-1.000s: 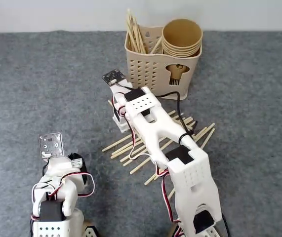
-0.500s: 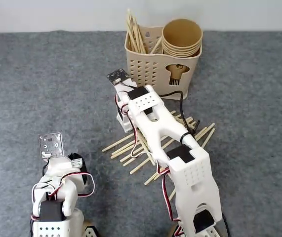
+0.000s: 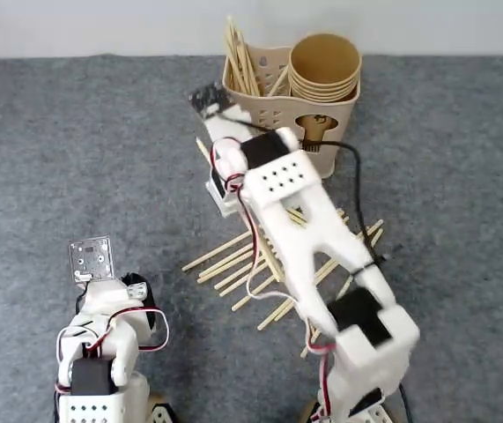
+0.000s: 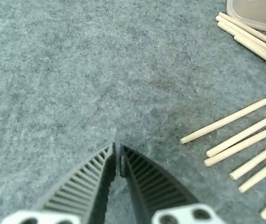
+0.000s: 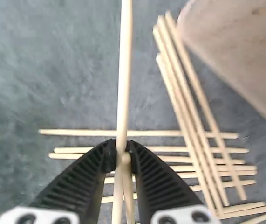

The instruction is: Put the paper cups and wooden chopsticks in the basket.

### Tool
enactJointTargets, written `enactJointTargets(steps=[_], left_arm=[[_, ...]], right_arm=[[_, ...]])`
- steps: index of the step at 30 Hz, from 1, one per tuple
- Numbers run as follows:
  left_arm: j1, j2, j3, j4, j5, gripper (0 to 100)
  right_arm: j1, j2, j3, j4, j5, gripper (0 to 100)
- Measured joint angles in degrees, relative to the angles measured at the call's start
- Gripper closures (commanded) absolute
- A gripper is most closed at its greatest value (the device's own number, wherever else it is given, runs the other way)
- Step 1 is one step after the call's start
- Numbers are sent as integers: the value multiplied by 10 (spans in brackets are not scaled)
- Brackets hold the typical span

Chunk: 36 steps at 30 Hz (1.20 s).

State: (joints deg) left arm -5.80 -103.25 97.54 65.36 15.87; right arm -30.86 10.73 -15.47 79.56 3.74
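Observation:
A beige slotted basket (image 3: 273, 123) stands at the back of the grey carpet. It holds a stack of paper cups (image 3: 324, 66) and several upright wooden chopsticks (image 3: 240, 57). More chopsticks (image 3: 233, 264) lie scattered on the carpet in front of it. My right gripper (image 5: 120, 147) is shut on two chopsticks (image 5: 123, 70), held above the loose chopsticks (image 5: 188, 116) and beside the basket's (image 5: 244, 51) left side. My left gripper (image 4: 116, 149) is shut on nothing, low over bare carpet left of the chopsticks (image 4: 235, 116).
The left arm (image 3: 101, 335) sits at the front left corner. The right arm (image 3: 313, 229) stretches from the front edge over the scattered sticks up to the basket. Bare grey carpet lies to the left and right of the basket.
The right arm has risen from the pile and swung toward the basket's left side with two chopsticks in its gripper. The left arm has not moved.

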Motion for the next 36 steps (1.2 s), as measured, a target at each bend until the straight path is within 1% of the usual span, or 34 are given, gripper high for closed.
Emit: enactJointTargets(steps=[6, 9, 16, 23, 29, 36], left_arm=[[0, 0, 0, 0, 0, 986], [0, 0, 0, 0, 0, 986], [0, 0, 0, 0, 0, 986], [0, 0, 0, 0, 0, 986], [0, 0, 0, 0, 0, 986], [0, 0, 0, 0, 0, 986]], right_arm=[[0, -109, 0, -5, 0, 991], [-1, -148, 0, -25, -7, 991], [0, -197, 0, -128, -46, 991], [10, -200, 8, -309, -52, 991], [50, -186, 47, -499, -52, 991], [104, -100, 49, -702, -52, 991]])
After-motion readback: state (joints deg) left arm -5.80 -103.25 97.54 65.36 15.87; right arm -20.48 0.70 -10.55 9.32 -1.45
